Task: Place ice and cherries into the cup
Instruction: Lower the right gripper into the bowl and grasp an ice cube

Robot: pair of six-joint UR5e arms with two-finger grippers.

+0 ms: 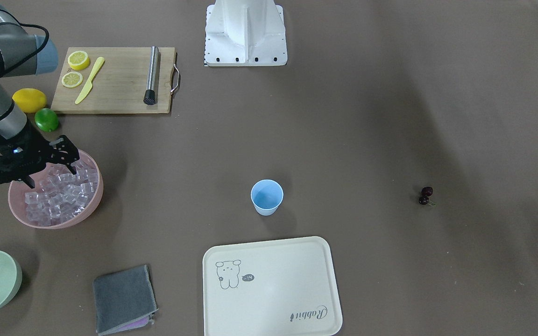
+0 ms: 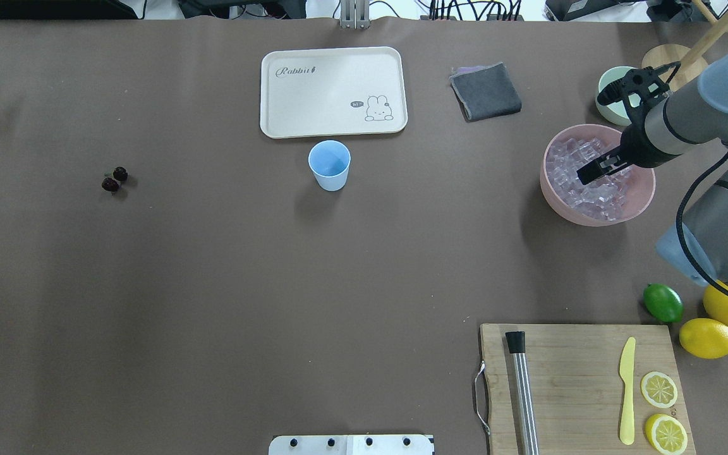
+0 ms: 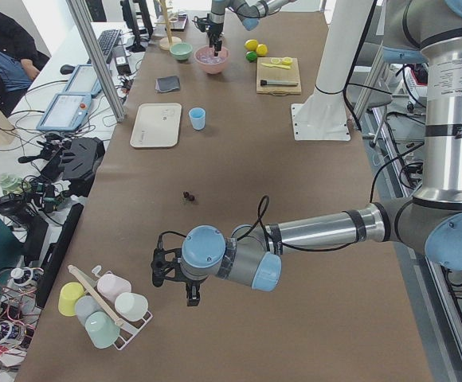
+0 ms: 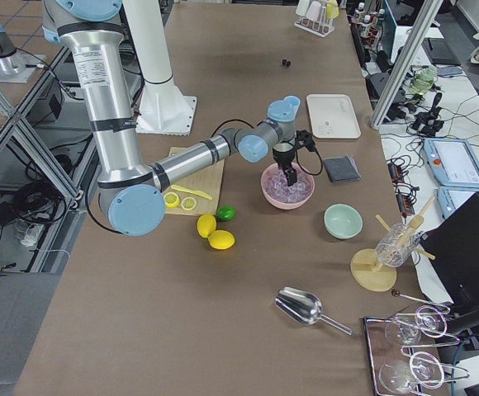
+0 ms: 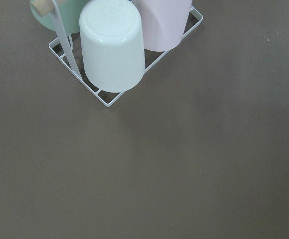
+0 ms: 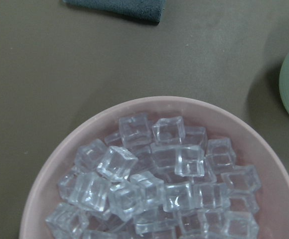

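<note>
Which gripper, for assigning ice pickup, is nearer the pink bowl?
Right. The right gripper hangs over the ice in the pink bowl; the left gripper is at the table's opposite end, near a cup rack.

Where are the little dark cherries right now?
In the overhead view the cherries lie alone on the brown table, well to the left of the blue cup, on the robot's left side.

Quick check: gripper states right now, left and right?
Left gripper: cannot tell; it shows only in the side view.
Right gripper: appears open and empty, above the ice in the pink bowl.
</note>
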